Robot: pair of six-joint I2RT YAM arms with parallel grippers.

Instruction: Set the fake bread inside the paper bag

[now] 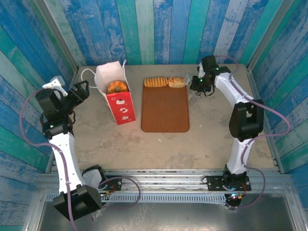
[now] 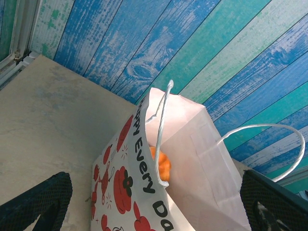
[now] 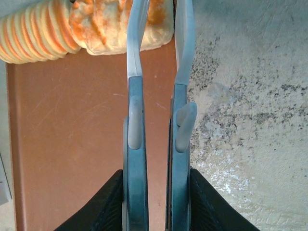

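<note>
Two pieces of fake bread lie at the far end of the flat brown tray: a ridged loaf and a shorter bun. My right gripper has its narrow jaws raised near the bun's right end, away from the ridged loaf, and is part open, not holding it. The paper bag stands upright left of the tray with a ring doughnut showing in its mouth. My left gripper is open just left of the bag, its fingers spread wide and apart from it.
The tray runs from the table's middle to the back. Blue striped walls close in the table on three sides. One of the bag's loop handles sticks out toward the left arm. An orange pastry shows inside the bag.
</note>
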